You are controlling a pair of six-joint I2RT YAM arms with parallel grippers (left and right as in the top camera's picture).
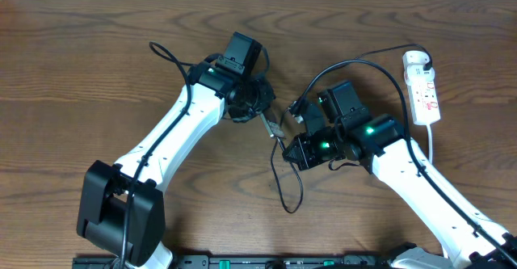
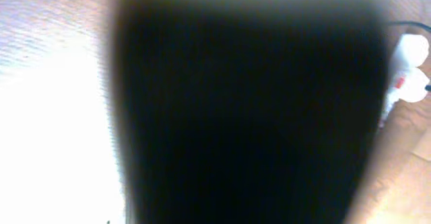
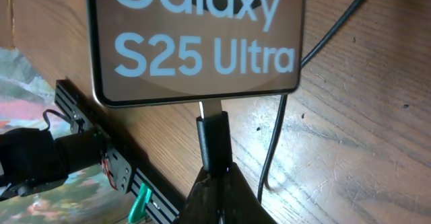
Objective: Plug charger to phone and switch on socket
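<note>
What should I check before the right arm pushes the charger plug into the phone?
1. Right gripper clamped on the charger plug: ok.
2. Left gripper holding the phone firmly: cannot tell, it holds the phone up off the table but its wrist view is a dark blur.
3. Plug seated in the phone: not ok, the metal tip shows at the phone's lower edge.
4. Tip lined up with the port: cannot tell, the port is not visible.
5. Cable slack: ok, it loops loosely on the table.
6. Socket switched on: cannot tell, too small to read.
</note>
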